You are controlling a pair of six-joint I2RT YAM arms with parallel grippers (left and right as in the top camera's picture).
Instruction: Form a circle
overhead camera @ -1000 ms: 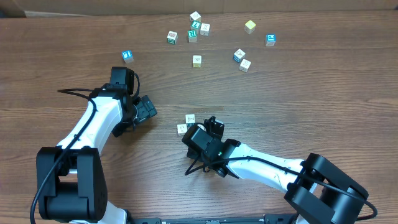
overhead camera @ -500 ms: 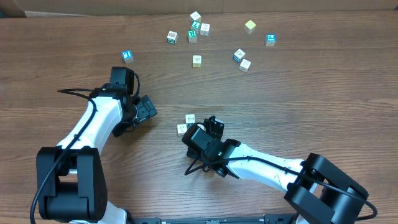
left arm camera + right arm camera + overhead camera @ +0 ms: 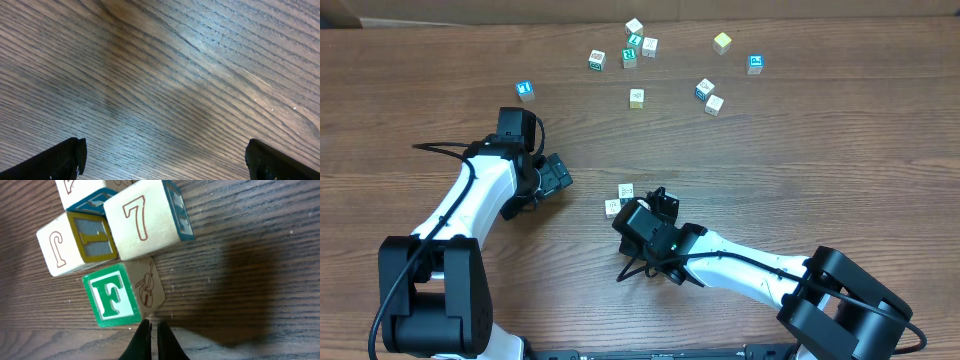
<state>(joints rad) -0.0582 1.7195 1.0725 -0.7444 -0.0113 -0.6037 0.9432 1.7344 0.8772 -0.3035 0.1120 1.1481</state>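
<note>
My right tool (image 3: 152,330) is closed and empty, tips just beside the green F cube (image 3: 112,296) of the circle (image 3: 115,230), mid surface (image 3: 820,150). My left tool (image 3: 165,150) is wide apart, empty. My read: cubes light, rigid, slippery, so push on flat faces.

The brown wood-grain bench (image 3: 820,170) carries four alphabet cubes (image 3: 626,190) bunched together just ahead of the right jaws. A green F cube (image 3: 112,297) lies nearest their tips. A 7 cube (image 3: 142,222) and a J cube (image 3: 75,245) touch it from behind, with a fourth (image 3: 80,190) beyond. More cubes (image 3: 636,98) lie scattered far ahead of the right jaws.
</note>
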